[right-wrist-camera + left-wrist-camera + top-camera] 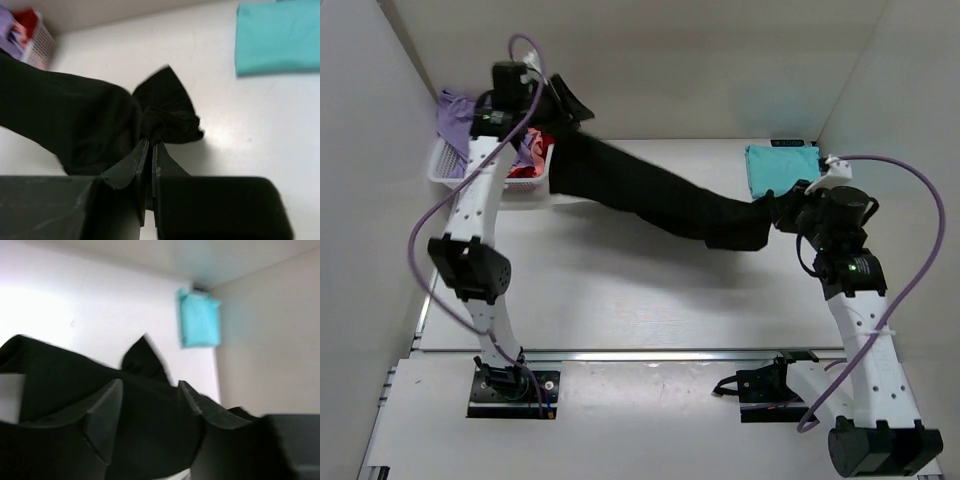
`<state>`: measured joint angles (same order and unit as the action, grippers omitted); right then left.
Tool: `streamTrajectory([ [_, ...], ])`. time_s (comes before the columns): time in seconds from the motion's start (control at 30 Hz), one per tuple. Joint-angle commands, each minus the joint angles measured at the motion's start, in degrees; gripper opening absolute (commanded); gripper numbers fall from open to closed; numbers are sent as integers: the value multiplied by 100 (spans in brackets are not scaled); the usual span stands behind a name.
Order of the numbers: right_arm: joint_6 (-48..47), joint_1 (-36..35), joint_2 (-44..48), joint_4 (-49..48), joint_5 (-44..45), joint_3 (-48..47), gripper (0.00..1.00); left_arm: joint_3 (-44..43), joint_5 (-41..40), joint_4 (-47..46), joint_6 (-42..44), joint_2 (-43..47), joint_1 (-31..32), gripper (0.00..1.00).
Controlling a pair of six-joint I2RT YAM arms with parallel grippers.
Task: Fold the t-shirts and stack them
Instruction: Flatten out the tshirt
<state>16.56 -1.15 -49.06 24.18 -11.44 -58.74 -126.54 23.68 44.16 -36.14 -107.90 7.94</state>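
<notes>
Nearest in the top external view: arm bases (510, 385), bolted at the near edge of the desk (620, 300). Shows the black t-shirt (640, 190) stretched as a sagging band between both arms. Locates the left end effector (568, 105) at far left, above the white basket (445, 170), open near one end of the cloth. Locates the right end effector (778, 208) at right, clamped on the other end. Places the folded teal t-shirt (782, 168) flat in the far right corner, just beyond the right end effector. Shows a lavender t-shirt (455, 118) and a red t-shirt (523, 172) in the basket.

Left wrist view: shows two dark fingers (107, 410) set apart, bunched black cloth filling the gap between them, but not pinching the black t-shirt. Shows the teal t-shirt well apart, by the wall.

Right wrist view: shows fingers (142, 155) pressed almost together, pinching a gathered tuft of the black t-shirt above the desk. Places the teal t-shirt at upper right and the basket at upper left.
</notes>
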Motion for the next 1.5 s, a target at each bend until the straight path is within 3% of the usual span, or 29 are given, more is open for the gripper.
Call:
streamTrajectory([
  [0.0,84,-183,-166,253,116,292,0,638,295,689,89,-961,119,60],
  [0.1,85,-237,-227,411,90,547,0,1552,93,586,300,-656,190,64],
  [0.3,172,-237,-209,403,-15,1153,0,4292,49,-74,353,487,5,61],
  [0.53,155,-368,-332,218,55,1514,0,5972,-286,-486,372,1367,531,65],
  [0.63,147,-412,-412,174,45,1524,0,6028,-610,-655,292,1386,830,71],
  [0.77,137,-457,-491,122,142,1567,0,5825,-1155,-277,555,1035,1130,70],
  [1.3,76,-430,-350,403,414,2060,0,6211,-2086,-364,433,445,1464,72],
  [1.4,76,-430,-324,420,362,2068,0,6203,-2288,-487,362,383,1534,71],
  [1.47,23,-439,-289,455,379,2121,4,6212,-2359,-496,344,313,1561,64],
])
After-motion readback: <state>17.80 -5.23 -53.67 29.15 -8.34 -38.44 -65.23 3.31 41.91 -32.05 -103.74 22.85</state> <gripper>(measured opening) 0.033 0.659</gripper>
